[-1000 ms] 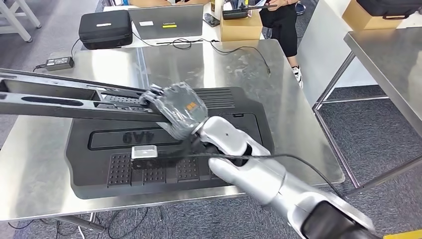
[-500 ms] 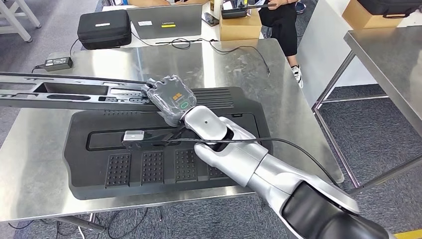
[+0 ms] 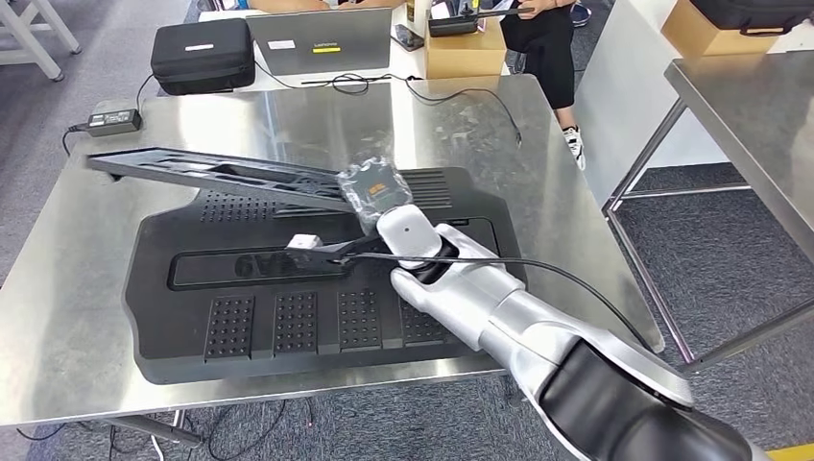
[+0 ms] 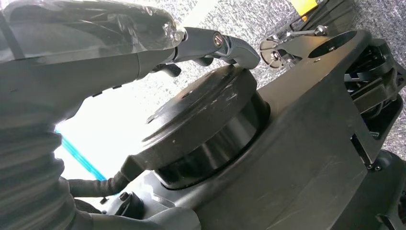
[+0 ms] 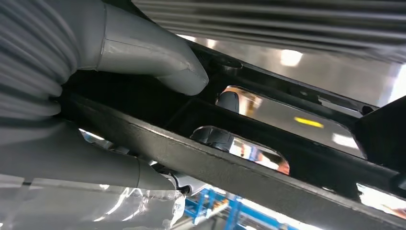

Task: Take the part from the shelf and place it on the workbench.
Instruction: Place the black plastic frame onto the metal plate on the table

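Over the steel worktop, a long black part is held out to the robot's left by the right hand. From the right wrist view the fingers are seen wrapped round one bar of the part, thumb on one side and darker fingertips on the other: a firm grip, not a pinch. The near end is carried above the big black moulded tray; the far end is dipped toward the worktop, though whether it touches cannot be told. So the fetch from the shelf is judged done, and the part is already over its destination. What is left, by the look of it: lowering, setting down flat, and release. The left hand is seen hanging by dark parts of the robot's body; whether its fingers are curled or spread cannot be told. A person is sitting beyond the far edge.
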You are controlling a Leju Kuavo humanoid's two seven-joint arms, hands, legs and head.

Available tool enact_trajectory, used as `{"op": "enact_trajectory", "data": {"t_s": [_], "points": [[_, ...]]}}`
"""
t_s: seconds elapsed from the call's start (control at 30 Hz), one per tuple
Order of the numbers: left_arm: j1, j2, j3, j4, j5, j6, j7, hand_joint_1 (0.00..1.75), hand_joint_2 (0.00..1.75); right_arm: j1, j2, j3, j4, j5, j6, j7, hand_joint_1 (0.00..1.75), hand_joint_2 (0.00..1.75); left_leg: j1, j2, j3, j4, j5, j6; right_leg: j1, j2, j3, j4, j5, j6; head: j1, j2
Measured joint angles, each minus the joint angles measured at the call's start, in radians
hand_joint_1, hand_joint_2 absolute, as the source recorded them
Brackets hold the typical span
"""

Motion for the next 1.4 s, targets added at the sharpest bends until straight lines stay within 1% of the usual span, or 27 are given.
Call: {"op": "enact_trajectory", "data": {"t_s": [0.13, 0.3, 0.43, 0.47, 0.6, 0.83, 1.07, 1.23, 1.4], "points": [[-0.001, 0.000, 0.005, 0.007, -0.028, -0.003, -0.010, 0.00, 1.75, 0.001, -0.043, 0.000, 0.018, 0.055, 0.044, 0.052, 1.75, 1.75, 0.000, 0.000, 0.000, 0.000, 0.000, 0.000, 0.000, 0.000, 0.000, 0.000, 0.000, 0.000, 0.001, 0.000], [-0.001, -0.003, 0.020, 0.017, -0.066, -0.002, -0.013, 0.00, 1.75, 0.008, -0.096, 0.000, 0.025, 0.138, 0.082, 0.077, 1.75, 1.75, 0.000, 0.001, 0.000, 0.000, 0.000, 0.000, 0.000, 0.001, 0.000, 0.000, 0.000, 0.000, 0.001, 0.000], [-0.001, -0.007, 0.034, 0.022, -0.089, -0.002, -0.013, 0.00, 1.75, 0.009, -0.126, 0.000, 0.025, 0.172, 0.094, 0.082, 0.00, 0.00, 0.000, 0.001, 0.001, 0.000, 0.000, 0.000, 0.000, 0.001, 0.000, 0.000, 0.000, 0.000, 0.000, 0.000], [-0.001, -0.008, 0.037, 0.023, -0.093, -0.002, -0.013, 0.00, 1.75, 0.009, -0.133, 0.000, 0.025, 0.177, 0.096, 0.082, 0.00, 0.00, 0.000, 0.001, 0.001, 0.000, 0.000, 0.000, 0.000, 0.001, 0.000, 0.000, 0.000, 0.000, 0.000, 0.000], [-0.002, -0.012, 0.054, 0.029, -0.123, -0.004, -0.012, 0.00, 0.00, 0.016, -0.154, -0.003, 0.025, 0.203, 0.096, 0.081, 0.00, 0.00, 0.000, 0.001, 0.002, 0.000, 0.000, 0.000, 0.000, 0.002, 0.000, 0.000, 0.000, 0.000, -0.002, 0.000], [-0.008, -0.022, 0.081, 0.039, -0.171, -0.011, -0.002, 0.00, 0.00, 0.039, -0.175, -0.020, 0.022, 0.228, 0.074, 0.050, 0.00, 0.00, 0.000, 0.001, 0.002, -0.001, 0.000, 0.000, 0.000, 0.002, 0.001, 0.000, 0.000, 0.000, -0.002, 0.000], [-0.013, -0.031, 0.110, 0.050, -0.209, -0.018, 0.000, 0.00, 0.00, 0.061, -0.179, -0.056, -0.012, 0.239, 0.014, -0.009, 0.00, 0.00, 0.000, 0.001, 0.002, -0.001, 0.000, 0.000, 0.000, 0.002, 0.001, 0.000, 0.000, 0.000, 0.000, 0.000], [-0.013, -0.036, 0.132, 0.057, -0.235, -0.018, -0.003, 0.00, 0.00, 0.084, -0.182, -0.082, -0.063, 0.245, -0.063, -0.066, 0.00, 0.00, 0.000, 0.001, 0.002, -0.001, 0.000, 0.000, 0.000, 0.002, 0.001, 0.000, 0.000, 0.000, 0.000, 0.000], [-0.012, -0.041, 0.149, 0.062, -0.241, -0.017, -0.005, 0.00, 0.00, 0.095, -0.183, -0.108, -0.102, 0.245, -0.077, -0.079, 0.00, 0.00, 0.000, 0.001, 0.002, -0.001, 0.000, 0.000, 0.000, 0.002, 0.001, 0.000, 0.000, 0.000, -0.001, 0.000]]}}
